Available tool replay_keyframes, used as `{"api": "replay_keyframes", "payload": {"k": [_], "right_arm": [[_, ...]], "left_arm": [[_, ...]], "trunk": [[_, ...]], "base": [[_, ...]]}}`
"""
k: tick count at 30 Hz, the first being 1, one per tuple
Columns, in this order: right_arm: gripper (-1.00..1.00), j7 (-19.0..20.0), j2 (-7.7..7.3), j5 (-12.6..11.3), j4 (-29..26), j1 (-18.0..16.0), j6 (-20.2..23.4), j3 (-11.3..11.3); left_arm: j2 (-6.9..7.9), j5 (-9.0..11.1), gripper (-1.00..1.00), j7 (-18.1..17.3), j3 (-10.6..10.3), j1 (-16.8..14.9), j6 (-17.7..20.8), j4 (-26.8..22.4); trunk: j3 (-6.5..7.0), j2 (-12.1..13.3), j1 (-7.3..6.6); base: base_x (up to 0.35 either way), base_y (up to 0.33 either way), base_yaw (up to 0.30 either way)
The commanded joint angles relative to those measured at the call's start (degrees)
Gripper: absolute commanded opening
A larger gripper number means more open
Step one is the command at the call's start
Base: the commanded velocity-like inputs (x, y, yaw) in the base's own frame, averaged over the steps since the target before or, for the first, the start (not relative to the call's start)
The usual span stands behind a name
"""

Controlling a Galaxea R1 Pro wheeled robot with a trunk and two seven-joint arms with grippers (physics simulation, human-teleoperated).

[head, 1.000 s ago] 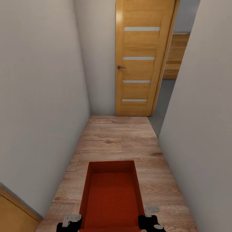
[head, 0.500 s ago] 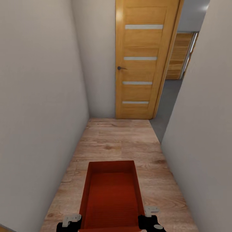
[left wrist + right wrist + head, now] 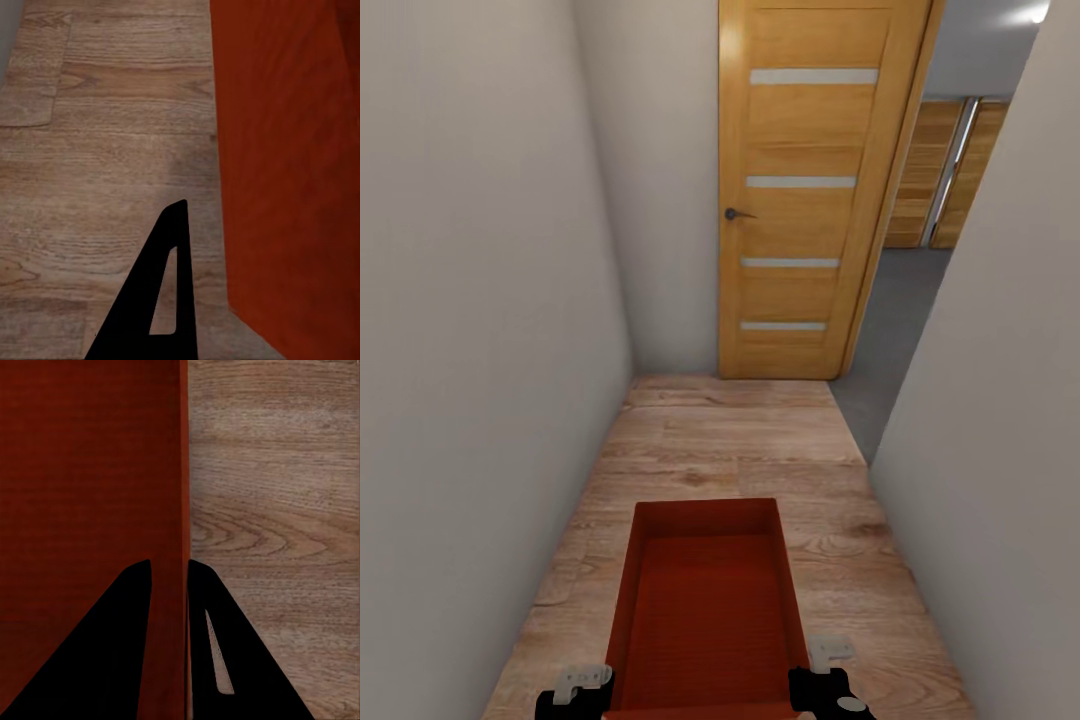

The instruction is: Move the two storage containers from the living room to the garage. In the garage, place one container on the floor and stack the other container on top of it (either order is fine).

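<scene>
Narrow hallway [image 3: 730,450] | closed door [image 3: 805,190] ahead | right end effector [image 3: 171,585] pinching container [image 3: 705,610] wall | left end effector [image 3: 161,300] unclear

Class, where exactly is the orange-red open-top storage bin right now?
In the head view, the orange-red open-top bin sits bottom centre, between both grippers, above the wood-plank hallway floor.

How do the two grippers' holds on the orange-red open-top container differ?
In the right wrist view, the right gripper has its black fingers on both sides of a thin wall of the orange-red open-top container. In the left wrist view, one dark finger of the left gripper sits outside the wall over the wood-plank floor. Both sit at the container's near corners.
</scene>
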Motion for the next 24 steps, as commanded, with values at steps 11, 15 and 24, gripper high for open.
{"api": "replay_keyframes", "payload": {"k": [11,15,24], "right_arm": [[-1.0,-0.3,0.0,0.1,0.0,-0.1,-0.2,-0.3],[-1.0,-0.3,0.0,0.1,0.0,-0.1,-0.2,-0.3],[-1.0,-0.3,0.0,0.1,0.0,-0.1,-0.2,-0.3]], "left_arm": [[-0.02,0.1,-1.0,0.0,0.4,0.0,-0.2,0.1],[-0.02,0.2,-1.0,0.1,0.4,0.0,-0.2,0.1],[-0.03,0.2,-1.0,0.1,0.4,0.0,-0.2,0.1]], "trunk": [[-0.05,0.0,0.03],[-0.05,0.0,0.03],[-0.05,0.0,0.03]], "base": [[0.346,0.0,0.0],[0.346,0.0,0.0],[0.346,0.0,0.0]]}}
